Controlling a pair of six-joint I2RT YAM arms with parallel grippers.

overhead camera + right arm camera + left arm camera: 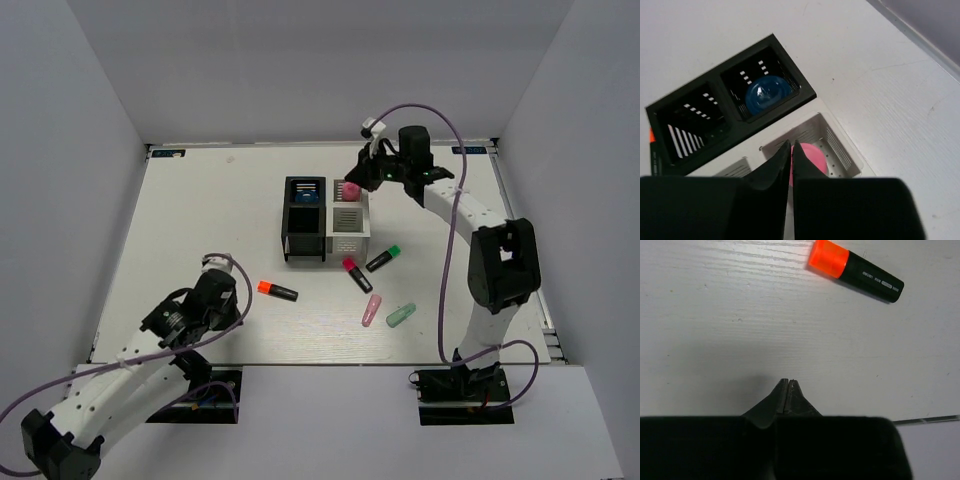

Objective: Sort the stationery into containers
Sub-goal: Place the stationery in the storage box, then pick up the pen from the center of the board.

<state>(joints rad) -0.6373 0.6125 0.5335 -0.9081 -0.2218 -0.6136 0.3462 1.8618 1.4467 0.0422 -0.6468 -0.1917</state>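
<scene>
left claw (787, 382) together and empty, marker (856, 271) print small, reads "deli", right claw (791, 145) nearly together, half hiding round pink thing (811, 157) in white organiser (840, 144)

The left arm (120, 385) and right arm (462, 215) are built of white links joined by black joint housings. A purple cable (441, 320) is looped along each. The left end effector (788, 382) and right end effector (791, 144) are finished in matt black, with tapered fingers (771, 405) ahead of a boxy body.

markers (277, 291) (357, 275) (383, 259) 3 | capsules (372, 309) (401, 316) 2 | blue pot (765, 94) 1 | round pink thing (350, 190) 1 | organisers (303, 246) (348, 243) 2
</scene>
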